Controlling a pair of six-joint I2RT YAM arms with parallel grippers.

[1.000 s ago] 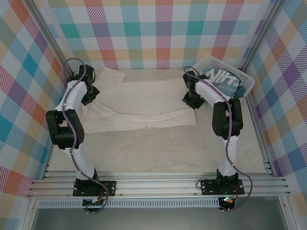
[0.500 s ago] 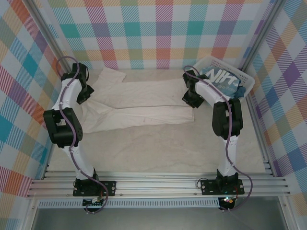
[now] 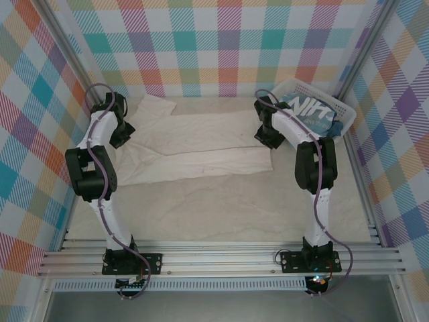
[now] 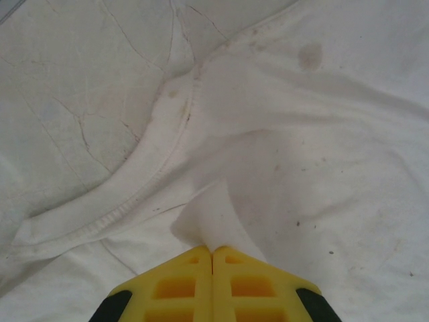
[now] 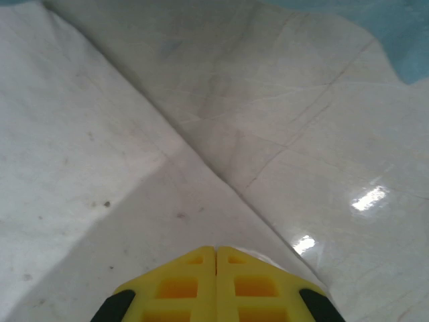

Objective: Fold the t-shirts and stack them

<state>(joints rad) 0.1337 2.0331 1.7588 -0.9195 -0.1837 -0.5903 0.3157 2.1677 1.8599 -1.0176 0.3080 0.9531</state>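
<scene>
a: what has changed?
b: the left end effector (image 4: pixel 213 249), closed on a pinch of the cream-white t-shirt (image 3: pixel 201 144), has swung outward and come partly back; the cloth's near edge now lies straighter
a: right side?
b: the right end effector (image 5: pixel 216 249) is closed on the opposite edge, position unchanged. the shirt lies spread on the counter (image 3: pixel 221 208) between both
a: bearing on the task?
b: judged as tensioning partway through a fold. nothing is stacked yet, and the blue t-shirt (image 3: pixel 310 113) sits in the basket (image 3: pixel 348 119)
</scene>
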